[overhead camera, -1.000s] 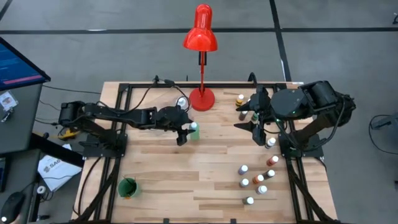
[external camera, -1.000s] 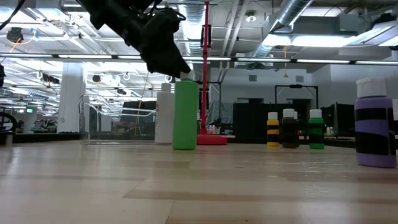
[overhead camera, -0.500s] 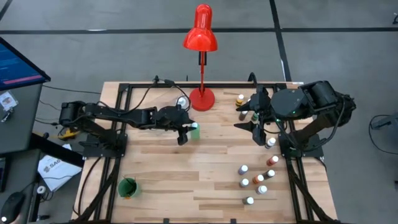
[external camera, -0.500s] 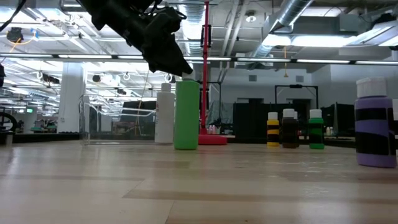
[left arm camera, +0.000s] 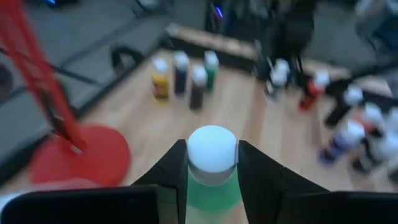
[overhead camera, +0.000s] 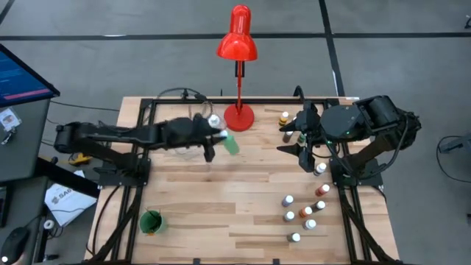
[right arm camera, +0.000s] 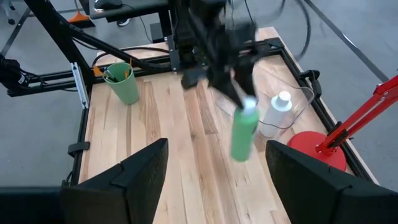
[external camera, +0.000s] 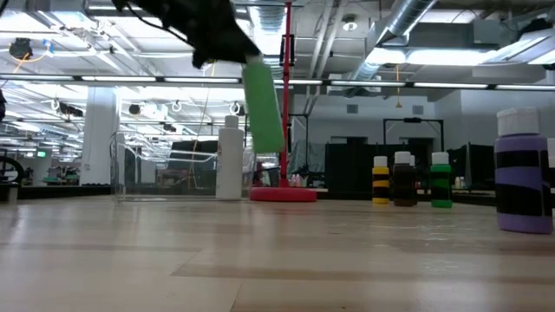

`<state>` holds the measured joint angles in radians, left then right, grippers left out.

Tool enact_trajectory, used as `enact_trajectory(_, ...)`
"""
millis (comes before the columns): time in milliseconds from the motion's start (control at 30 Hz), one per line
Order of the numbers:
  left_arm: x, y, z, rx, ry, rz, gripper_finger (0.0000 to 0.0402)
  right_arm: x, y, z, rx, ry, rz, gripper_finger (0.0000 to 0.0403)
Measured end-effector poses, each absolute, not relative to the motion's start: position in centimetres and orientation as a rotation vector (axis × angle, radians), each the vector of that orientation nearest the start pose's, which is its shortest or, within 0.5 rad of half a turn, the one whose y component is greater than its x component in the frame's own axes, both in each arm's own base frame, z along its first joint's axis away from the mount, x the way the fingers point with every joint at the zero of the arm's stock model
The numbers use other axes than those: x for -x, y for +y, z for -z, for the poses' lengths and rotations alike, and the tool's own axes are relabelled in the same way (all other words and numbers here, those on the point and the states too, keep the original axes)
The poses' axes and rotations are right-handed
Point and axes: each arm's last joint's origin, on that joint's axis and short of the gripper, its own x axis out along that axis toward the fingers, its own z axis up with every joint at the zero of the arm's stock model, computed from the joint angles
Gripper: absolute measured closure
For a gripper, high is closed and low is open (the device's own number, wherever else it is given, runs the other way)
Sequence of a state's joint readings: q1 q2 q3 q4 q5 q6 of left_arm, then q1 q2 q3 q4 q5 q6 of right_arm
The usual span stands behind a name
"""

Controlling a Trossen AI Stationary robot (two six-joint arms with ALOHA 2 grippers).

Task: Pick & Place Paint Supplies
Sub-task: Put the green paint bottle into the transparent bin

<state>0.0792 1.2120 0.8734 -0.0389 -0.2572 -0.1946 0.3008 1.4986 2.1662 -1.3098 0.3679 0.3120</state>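
A green paint bottle [overhead camera: 230, 144] with a white cap [left arm camera: 212, 147] hangs in the air at the table's far middle, near the red lamp's base. My left gripper [overhead camera: 218, 138] is shut on it, reaching in from the table's left. The bottle also shows in the low view [external camera: 263, 106] and in the right wrist view [right arm camera: 243, 132]. My right gripper [overhead camera: 304, 147] waits open and raised over the table's right side, its fingers [right arm camera: 134, 177] holding nothing. My left gripper pinches the bottle by its white cap [left arm camera: 212, 177] between its two fingers, one on each side. The fingers come from the table's left, slanting downward. The bottle hangs tilted below them, its base [external camera: 269, 143] clear of the table.
A white bottle [overhead camera: 214, 120] stands in a clear container [right arm camera: 292, 102] just beyond the lifted one. The red lamp [overhead camera: 238, 114] stands at the far middle. Several small bottles [overhead camera: 303, 213] cluster at the near right, a few more [overhead camera: 287, 126] at the far right. A green cup [overhead camera: 151, 221] sits near left.
My left gripper has risen with the green bottle and drawn a little toward the table's far edge. The bottle stood upright on the table before; now it is lifted clear and tipped, its base swung out to the right.
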Motion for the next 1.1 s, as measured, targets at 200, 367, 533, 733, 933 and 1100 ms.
enact_trajectory(200, -23.6, 3.1, -33.6, 0.149, 0.153, -0.527, 0.0315, -22.6, 5.6, -50.9, -0.091, 0.587, 0.168, 0.0137)
enact_trajectory(367, -21.5, 3.8, -35.2, 0.067, 0.097, -0.718, 0.0315, -22.7, 5.2, -51.0, -0.098, 0.579, 0.186, 0.0137)
enact_trajectory(533, -20.9, 6.2, -34.7, 0.057, 0.145, -0.868, 0.0315, -22.8, 5.0, -51.0, -0.099, 0.576, 0.192, 0.0137)
enact_trajectory(733, -21.4, 9.5, -33.1, 0.072, 0.233, -0.949, 0.0315, -23.1, 5.0, -50.8, -0.098, 0.583, 0.197, 0.0137)
enact_trajectory(933, -22.3, 11.9, -31.0, 0.145, 0.318, -0.944, 0.0314, -23.3, 5.1, -50.7, -0.099, 0.589, 0.198, 0.0137)
enact_trajectory(1100, -23.7, 12.6, -29.2, 0.157, 0.398, -0.904, 0.0313, -23.2, 5.1, -50.7, -0.1, 0.587, 0.198, 0.0137)
